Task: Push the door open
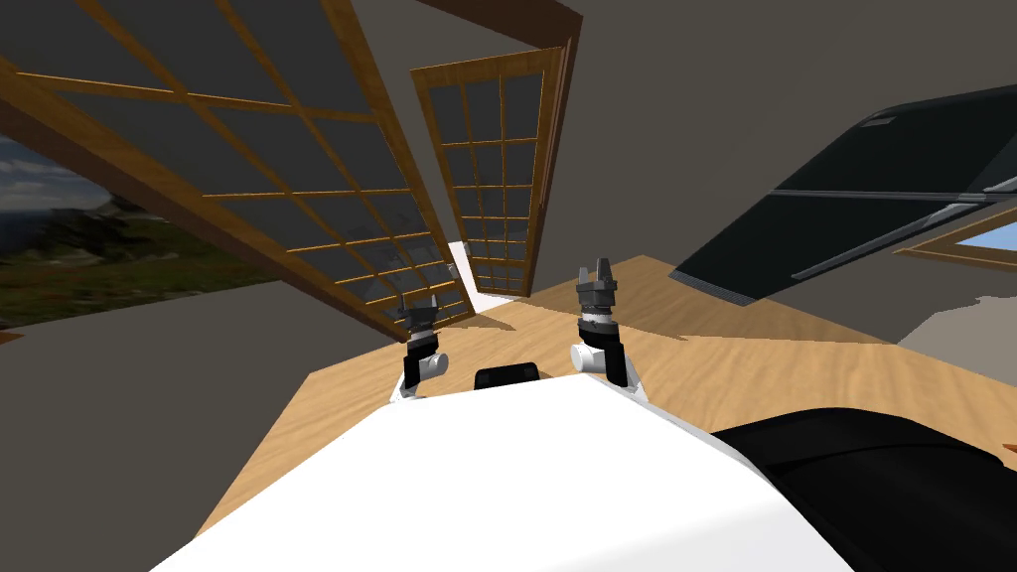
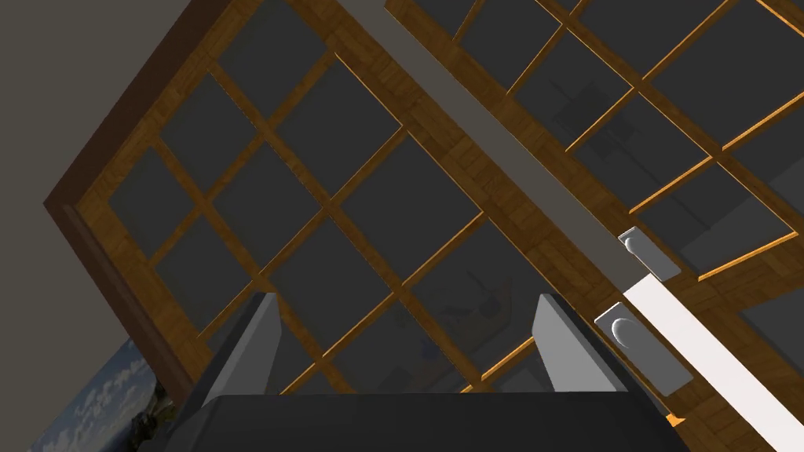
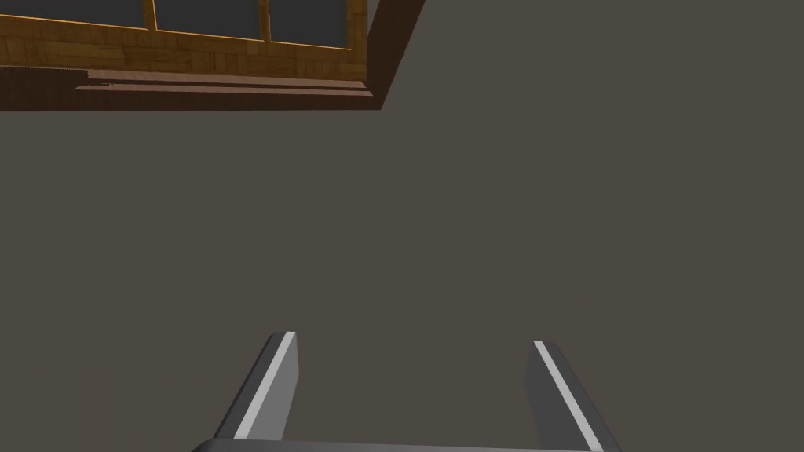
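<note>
Currently the left gripper (image 2: pixel 406 302), released, faces the paned wooden door (image 2: pixel 451 161), right gripper (image 3: pixel 412 341) likewise released.

Two-leaf door (image 2: pixel 330 204), wood-framed, dark gridded panes. Leaves stand parted (a gap between them); grey handle plates (image 2: pixel 645 253) at the edge.

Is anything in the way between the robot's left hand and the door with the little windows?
No, nothing visible stands between them. The left gripper, its fingers open, looks straight at the wooden door and its dark panes, with only clear space ahead. The right gripper faces a plain grey wall.
</note>
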Available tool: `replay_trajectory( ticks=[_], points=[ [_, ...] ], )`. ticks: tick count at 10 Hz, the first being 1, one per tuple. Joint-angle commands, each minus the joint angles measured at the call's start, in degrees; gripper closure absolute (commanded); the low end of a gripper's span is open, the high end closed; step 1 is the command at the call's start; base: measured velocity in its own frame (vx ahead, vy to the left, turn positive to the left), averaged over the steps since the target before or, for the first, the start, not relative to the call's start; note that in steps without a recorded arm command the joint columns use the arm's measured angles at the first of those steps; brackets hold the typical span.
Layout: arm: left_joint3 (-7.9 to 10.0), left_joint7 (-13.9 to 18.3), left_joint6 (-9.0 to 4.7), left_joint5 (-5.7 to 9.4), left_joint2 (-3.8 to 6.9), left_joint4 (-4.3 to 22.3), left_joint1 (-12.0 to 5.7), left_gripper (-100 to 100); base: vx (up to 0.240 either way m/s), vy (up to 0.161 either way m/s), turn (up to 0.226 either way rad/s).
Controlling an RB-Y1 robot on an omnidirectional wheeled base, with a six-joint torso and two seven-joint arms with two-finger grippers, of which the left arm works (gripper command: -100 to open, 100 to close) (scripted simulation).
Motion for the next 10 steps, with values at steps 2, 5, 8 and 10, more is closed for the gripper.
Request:
replay_trajectory(
  ticks=[2, 5, 8, 10],
  points=[
    [0.33, 2.75, -0.9, 2.0, 0.09, 3.86, -1.16, -100, 0.091, 0.033, -0.098],
    [0.78, 5.8, -1.92, 4.31, 0.2, 8.59, -2.73, -100, 0.099, 0.041, -0.105],
    [1.22, 8.85, -2.94, 6.63, 0.25, 13.31, -4.3, -100, 0.088, 0.044, -0.106],
    [1.51, 10.84, -3.61, 8.15, 0.25, 16.41, -5.33, -100, 0.079, 0.03, -0.088]
  ],
)
